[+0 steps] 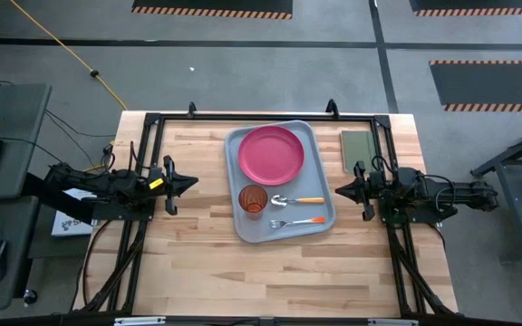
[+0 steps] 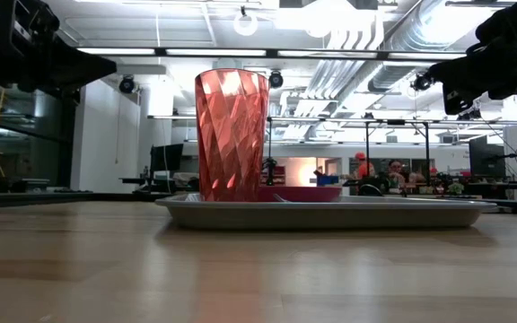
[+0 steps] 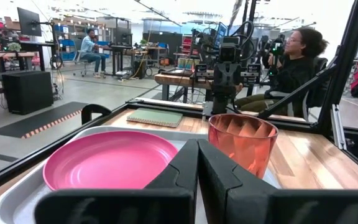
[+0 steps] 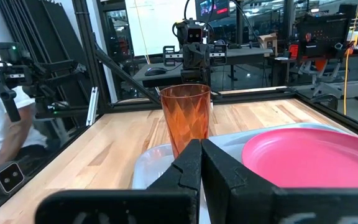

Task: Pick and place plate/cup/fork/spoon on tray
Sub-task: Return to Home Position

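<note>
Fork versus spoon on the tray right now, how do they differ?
The spoon ends in a rounded silver bowl; the fork ends in tines. The spoon lies nearer the plate, the fork nearer the tray's front rim. Both have orange handles, lie flat roughly parallel, heads toward the cup.

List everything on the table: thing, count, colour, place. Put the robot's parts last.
tray: one, light grey-blue, middle of the table
plate: one, magenta-pink, on the tray's far half
cup: one, reddish-orange, upright on the tray, near the plate
spoon: one, silver bowl and orange handle, on the tray beside the cup
fork: one, silver tines and orange handle, on the tray by the near rim
pad: one, dark green, on the table right of the tray
left gripper: one, dark, shut, left of the tray
right gripper: one, dark, shut, right of the tray
</note>
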